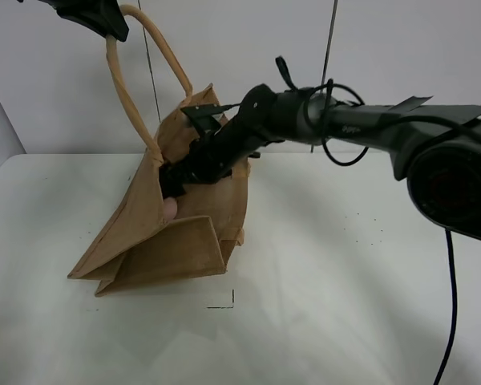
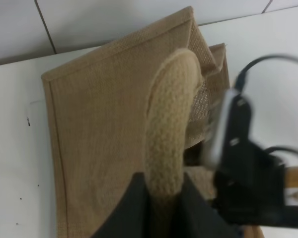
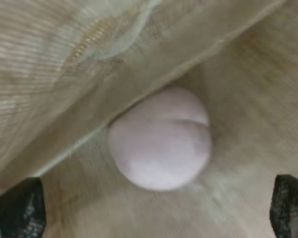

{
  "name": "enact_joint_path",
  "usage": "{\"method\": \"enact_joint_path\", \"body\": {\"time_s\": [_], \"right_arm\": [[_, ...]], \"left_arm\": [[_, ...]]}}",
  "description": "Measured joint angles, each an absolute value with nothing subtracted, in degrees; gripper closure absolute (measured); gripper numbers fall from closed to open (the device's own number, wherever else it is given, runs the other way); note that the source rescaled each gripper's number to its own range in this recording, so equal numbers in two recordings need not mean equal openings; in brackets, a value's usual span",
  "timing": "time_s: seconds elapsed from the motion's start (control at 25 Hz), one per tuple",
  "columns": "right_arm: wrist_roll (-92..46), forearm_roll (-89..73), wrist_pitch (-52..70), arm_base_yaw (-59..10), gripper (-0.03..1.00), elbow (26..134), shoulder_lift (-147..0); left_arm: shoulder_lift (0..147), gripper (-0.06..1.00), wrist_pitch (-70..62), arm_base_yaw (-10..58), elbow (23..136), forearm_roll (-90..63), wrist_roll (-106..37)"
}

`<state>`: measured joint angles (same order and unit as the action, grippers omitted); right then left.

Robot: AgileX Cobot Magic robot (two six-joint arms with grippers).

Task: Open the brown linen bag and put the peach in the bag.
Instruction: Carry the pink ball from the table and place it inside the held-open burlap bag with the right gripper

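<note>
The brown linen bag stands tilted on the white table, its mouth held open. My left gripper is at the top left, shut on the bag's light-beige handle and holding it up. The left wrist view shows its fingers clamped on the handle above the bag. My right gripper reaches into the bag's mouth. The peach shows just inside. In the right wrist view the peach lies free on the bag's inner cloth, between the wide-apart fingers of the right gripper, which touch nothing.
The white table spreads around the bag, with a small black corner mark in front of it. The right arm crosses over the bag's rim. A black cable hangs at the right edge. A wall stands behind.
</note>
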<state>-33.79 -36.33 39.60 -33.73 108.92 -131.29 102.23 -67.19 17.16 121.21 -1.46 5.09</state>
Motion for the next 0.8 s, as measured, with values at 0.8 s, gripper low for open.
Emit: {"method": "enact_joint_path", "body": {"time_s": [0.8], "right_arm": [[-7.29,-8.28,69.15,-19.79,-0.03,122.01,-129.56]], "left_arm": [[102.23,0.94,-67.19,17.16,121.21,-1.52,5.01]]}}
